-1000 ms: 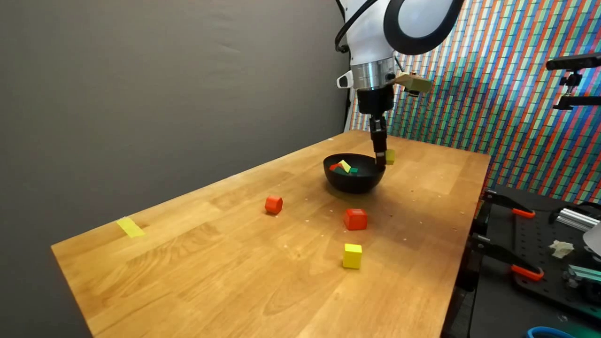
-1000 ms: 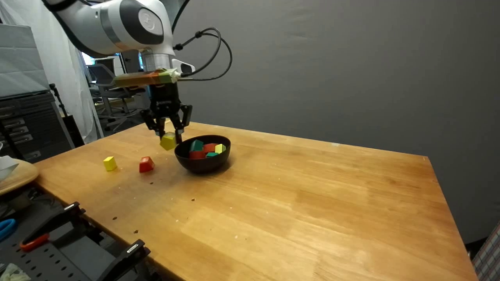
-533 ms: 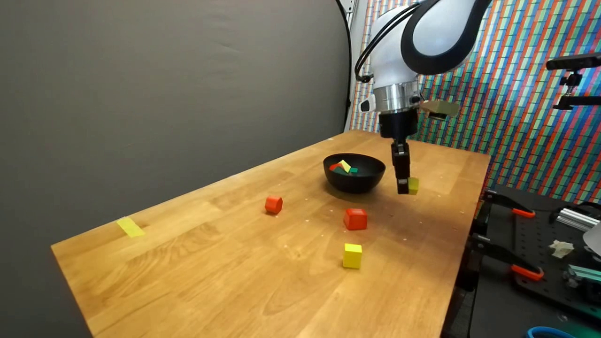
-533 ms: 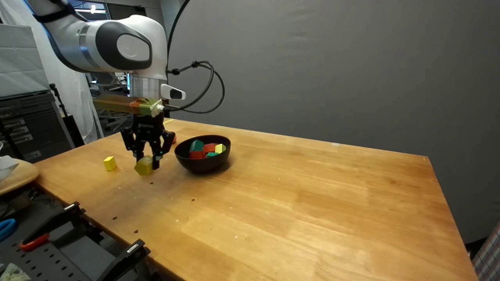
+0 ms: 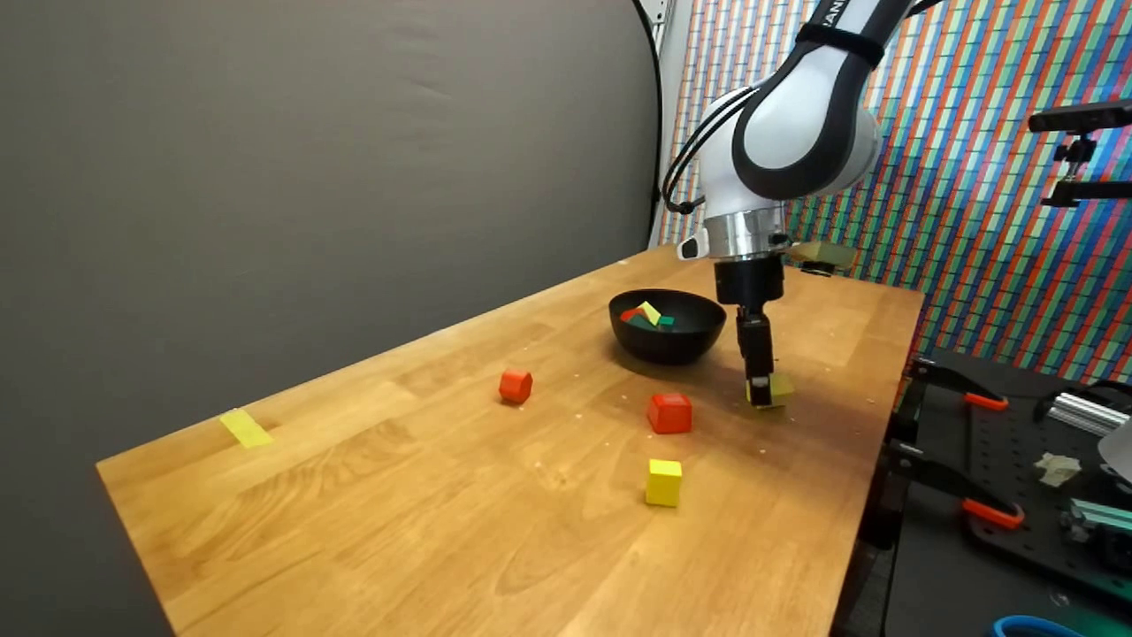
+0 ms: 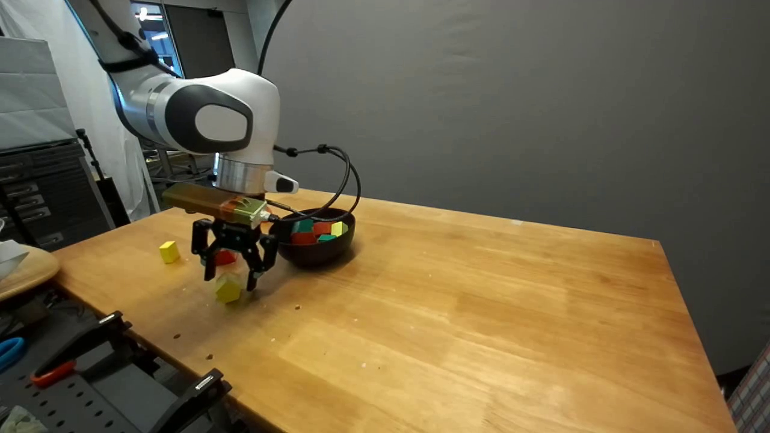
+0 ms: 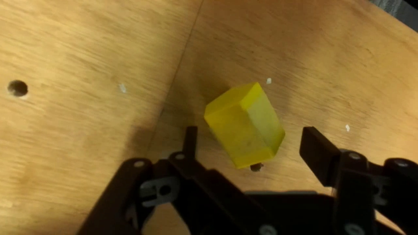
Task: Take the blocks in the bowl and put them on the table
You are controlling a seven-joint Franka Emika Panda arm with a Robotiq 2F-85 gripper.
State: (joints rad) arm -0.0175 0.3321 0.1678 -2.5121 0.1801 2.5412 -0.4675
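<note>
Black wide-spread gripper (image 6: 230,281) straddles a yellow faceted block (image 7: 243,127); the round black bowl (image 6: 319,255) lies toward the wooden table's (image 6: 481,337) grey-backdrop edge (image 6: 541,230).

The bench (image 6: 511,313) is light-brown wood with visible grain, dark holes (image 7: 17,88) and pale specks (image 7: 122,87). On it stands a black bowl (image 5: 668,347); near that lie an orange-red block (image 5: 516,387), a red block (image 5: 669,414) and a many-sided yellow block (image 7: 243,127). A boxy yellow block (image 5: 663,483) sits near the red one; a yellow tape strip (image 5: 246,427) (flat to the wood) lies by an edge.
</note>
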